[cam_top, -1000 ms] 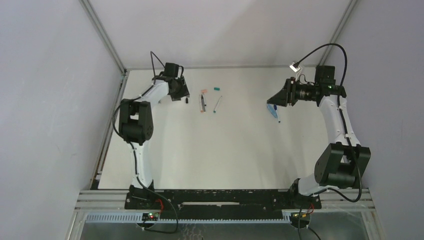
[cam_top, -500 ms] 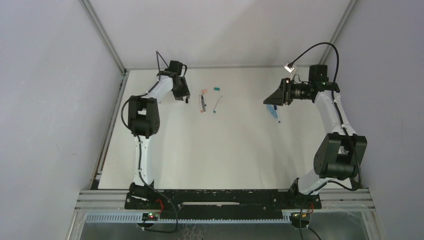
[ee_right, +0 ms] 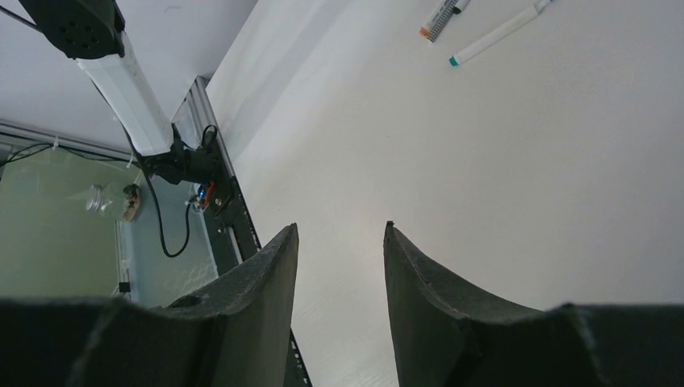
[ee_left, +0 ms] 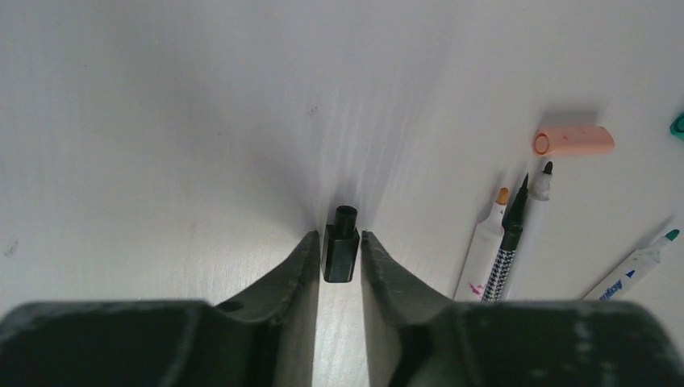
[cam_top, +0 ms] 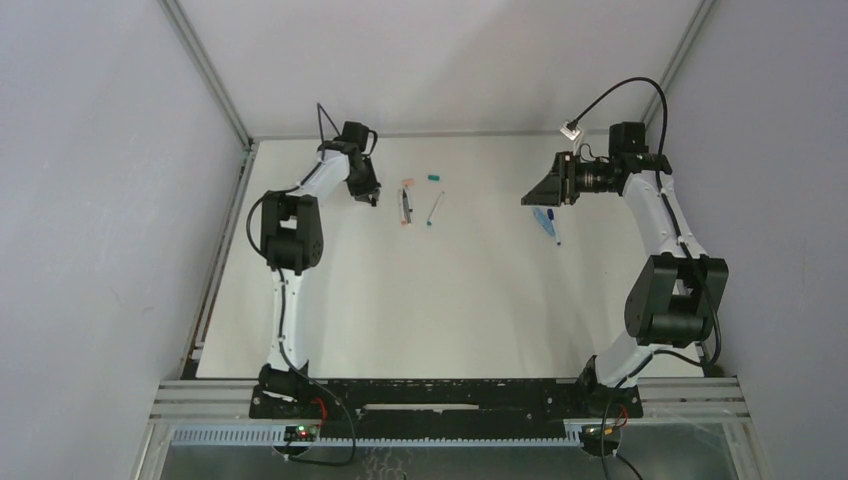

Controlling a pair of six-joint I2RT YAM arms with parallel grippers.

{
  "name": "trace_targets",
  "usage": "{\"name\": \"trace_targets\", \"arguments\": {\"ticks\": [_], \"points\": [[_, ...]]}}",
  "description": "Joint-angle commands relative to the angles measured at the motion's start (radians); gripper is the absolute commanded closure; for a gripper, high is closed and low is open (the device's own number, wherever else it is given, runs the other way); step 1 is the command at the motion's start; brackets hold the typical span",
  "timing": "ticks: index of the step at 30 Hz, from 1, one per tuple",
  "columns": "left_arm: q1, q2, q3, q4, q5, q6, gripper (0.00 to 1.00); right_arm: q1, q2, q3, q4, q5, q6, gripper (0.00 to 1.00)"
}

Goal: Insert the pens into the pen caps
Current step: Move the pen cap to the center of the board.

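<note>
The left tool (ee_left: 338, 238), jaws narrow, brackets a tiny black plastic pen cap (ee_left: 340, 256) lying on the white bench (ee_left: 161, 121), a sliver of gap either side. It looks light, stiff and slippery; pinching its squarer body seems safest. The right tool (ee_right: 340, 226) hangs part-open, empty.

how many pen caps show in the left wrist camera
3: black cap inside the left claw, salmon-pink cap beyond the pens, teal cap cut off at right edge. Others may be hidden.
</note>
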Motion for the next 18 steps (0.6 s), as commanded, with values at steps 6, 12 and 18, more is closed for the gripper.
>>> {"name": "trace_targets", "arguments": {"ticks": [6,12,18], "points": [[-0.017,0.026,0.076,-0.056,-0.031,0.066,0.87,0.018,0.002,0.032,-0.025,-0.007,-0.033,0.50],[-0.034,-0.061,-0.035,-0.029,-0.059,0.107,0.92,0.052,0.024,0.037,-0.025,0.012,-0.034,0.50],[-0.055,-0.208,-0.252,0.029,-0.034,0.134,0.93,0.143,0.108,0.090,0.055,0.104,0.053,0.51]]}}
